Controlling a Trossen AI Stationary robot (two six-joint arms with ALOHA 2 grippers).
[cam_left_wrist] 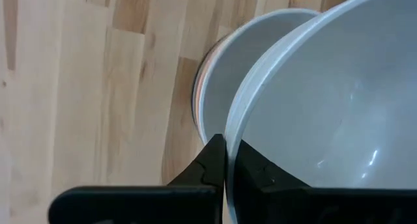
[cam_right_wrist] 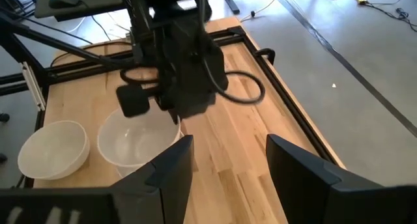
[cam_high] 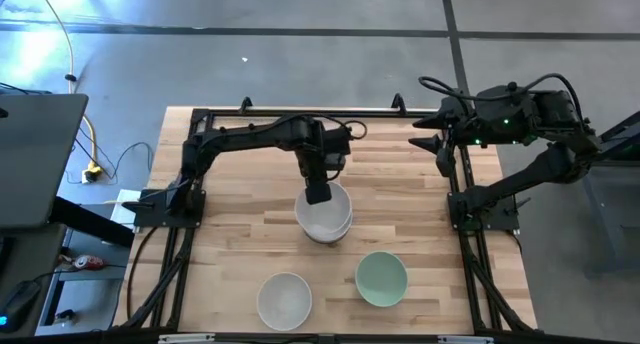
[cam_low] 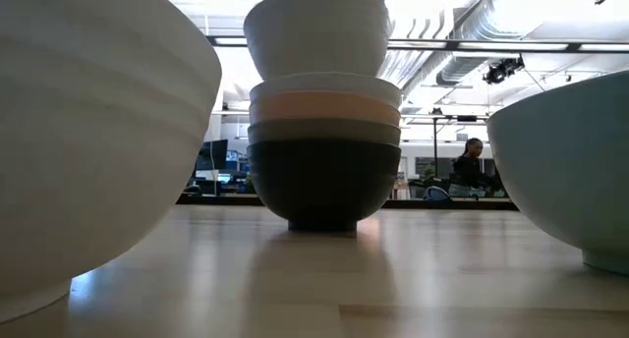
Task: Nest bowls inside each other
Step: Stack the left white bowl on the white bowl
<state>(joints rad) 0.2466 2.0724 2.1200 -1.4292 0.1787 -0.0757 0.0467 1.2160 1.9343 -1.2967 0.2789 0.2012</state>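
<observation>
A stack of bowls [cam_low: 324, 161] stands on its black bottom bowl [cam_low: 324, 186] at the table's middle, with olive-grey, peach-orange and white bowls nested above it. My left gripper [cam_high: 318, 192] is shut on another white bowl [cam_high: 327, 212] [cam_low: 314, 28] just above the stack, its base down at the top bowl's rim. Whether the two touch, I cannot tell. A loose white bowl [cam_high: 285, 300] and a mint green bowl [cam_high: 381, 278] rest on their bases near the table's near edge. My right gripper [cam_right_wrist: 228, 162] waits open at the far right corner [cam_high: 432, 142]. My left gripper pinches the held white bowl's rim [cam_left_wrist: 229, 136] on its far side, one finger [cam_left_wrist: 257, 168] inside the bowl and the other finger [cam_left_wrist: 207, 165] outside. The fingers come from above, pointing down. The bowl hangs upright below them, over the stack's top white bowl [cam_left_wrist: 221, 87].
The table's black frame rails [cam_high: 300, 112] run along the far and side edges. Bare wood lies left and right of the stack. In the low view the loose white bowl [cam_low: 98, 132] and the mint bowl [cam_low: 570, 171] loom close. A person [cam_low: 472, 166] sits far behind the table.
</observation>
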